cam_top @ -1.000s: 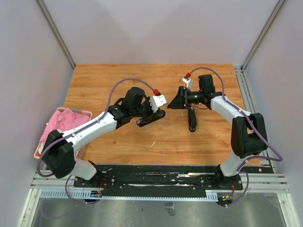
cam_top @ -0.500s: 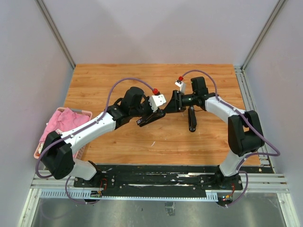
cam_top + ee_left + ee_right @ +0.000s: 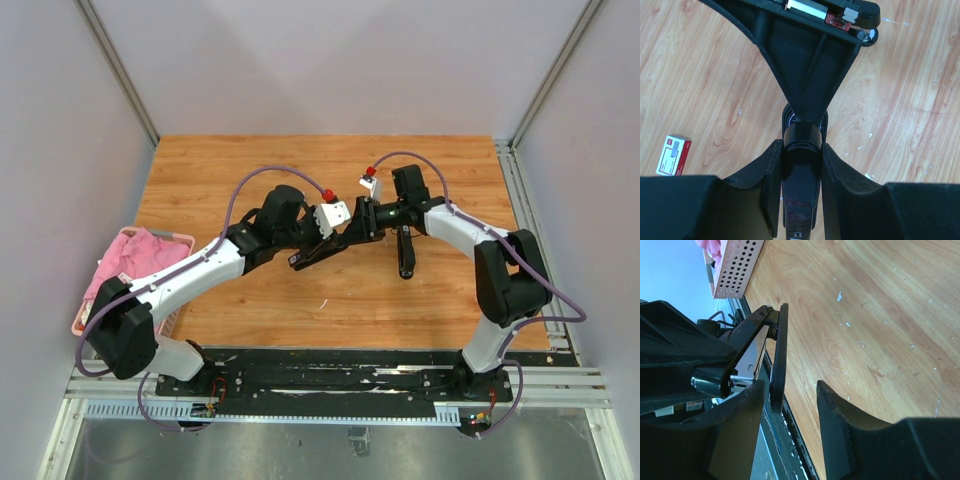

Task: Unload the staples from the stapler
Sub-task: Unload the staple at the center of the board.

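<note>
Far L: pink basket (image 3: 170, 237) w/ pink cloth (image 3: 130, 258) in it, at L edge of the table (image 3: 250, 170). L gripper (image 3: 801, 147) was clamped tight on the black stapler (image 3: 807, 60), fingers (image 3: 770, 170) pressed to both sides of its body, holding it clear of the wood with its top arm over its base. A silvery strip (image 3: 807, 6) at the far end was part of the R gripper, not a staple stick. Small red-and-white box (image 3: 673, 155) lay flat on the wood, L of the gripper in L wrist view. As for loose staples (image 3: 322, 303): one pale sliver lay on the table, near side of the stapler, apart from it; other pale specks were too small to tell. R gripper (image 3: 790, 387) was at the stapler's free end. Its jaws were partly apart, w/ stapler's thin black arm btwn them, close by one finger, gap to the other, not clamped. R of that, a black bar-shaped item (image 3: 405, 250) lay on the table beside the R arm.
</note>
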Controlling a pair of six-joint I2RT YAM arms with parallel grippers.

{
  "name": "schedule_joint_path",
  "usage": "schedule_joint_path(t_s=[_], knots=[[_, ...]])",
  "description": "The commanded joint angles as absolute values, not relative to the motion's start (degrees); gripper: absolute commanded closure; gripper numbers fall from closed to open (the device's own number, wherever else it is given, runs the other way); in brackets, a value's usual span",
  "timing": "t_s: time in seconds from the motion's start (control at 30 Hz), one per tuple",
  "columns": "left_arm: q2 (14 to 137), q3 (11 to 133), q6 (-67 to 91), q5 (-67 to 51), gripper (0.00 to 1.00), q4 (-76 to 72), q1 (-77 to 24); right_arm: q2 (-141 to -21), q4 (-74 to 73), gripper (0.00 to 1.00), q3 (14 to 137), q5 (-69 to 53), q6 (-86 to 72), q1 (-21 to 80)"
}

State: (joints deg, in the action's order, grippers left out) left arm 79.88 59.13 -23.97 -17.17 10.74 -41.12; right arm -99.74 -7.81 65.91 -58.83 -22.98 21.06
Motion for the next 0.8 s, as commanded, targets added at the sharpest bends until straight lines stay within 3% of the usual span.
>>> schedule_joint_path(t_s=[0.0,0.33,0.5,0.53,0.77], knots=[[79.18,59.50,-23.78,-18.67,1.00,6.33,-41.57,-101.45,-8.68,0.53,67.74,-59.50,-22.37,22.57],[79.92,59.41,-23.90,-19.82,1.00,6.43,-42.04,-102.89,-8.72,0.65,68.28,-59.30,-22.43,23.45],[80.18,59.24,-24.08,-20.11,1.00,6.34,-42.36,-103.65,-8.75,0.97,68.77,-60.51,-22.32,23.64],[80.14,59.24,-24.09,-20.20,1.00,6.33,-42.36,-103.71,-8.78,0.99,68.86,-60.75,-22.18,23.64],[79.47,58.78,-23.82,-18.00,1.00,5.28,-42.36,-103.33,-8.85,1.00,68.68,-59.94,-21.71,23.26]])
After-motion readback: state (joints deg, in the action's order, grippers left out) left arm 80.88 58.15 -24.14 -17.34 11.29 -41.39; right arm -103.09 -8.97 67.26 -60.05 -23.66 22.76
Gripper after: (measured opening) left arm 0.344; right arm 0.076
